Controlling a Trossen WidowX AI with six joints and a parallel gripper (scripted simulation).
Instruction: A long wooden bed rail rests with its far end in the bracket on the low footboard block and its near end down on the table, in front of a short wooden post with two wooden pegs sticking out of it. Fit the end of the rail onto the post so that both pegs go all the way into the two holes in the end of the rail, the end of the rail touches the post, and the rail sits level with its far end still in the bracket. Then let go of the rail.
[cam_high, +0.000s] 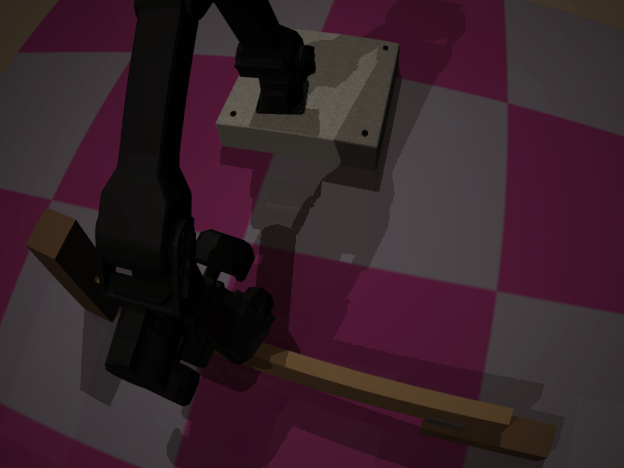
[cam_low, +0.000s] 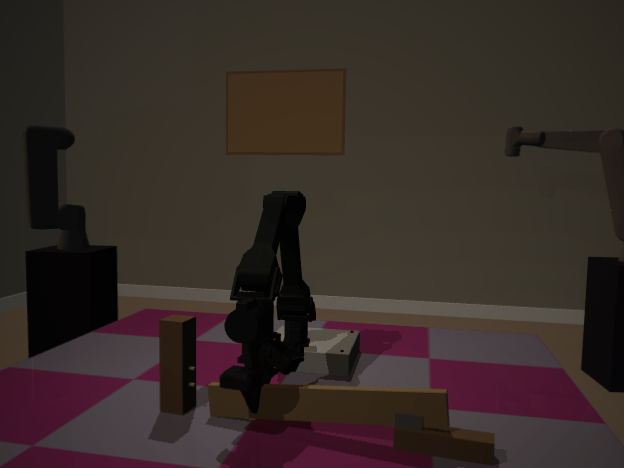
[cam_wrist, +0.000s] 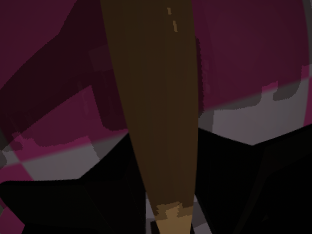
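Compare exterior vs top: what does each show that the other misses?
Exterior only: the two pegs on the post's side, a gap between post and rail, the wall board, two other arms.

Top only: the arm's base plate seen from above.

Both: the hand shut on the rail near its post end, far end at the footboard block.
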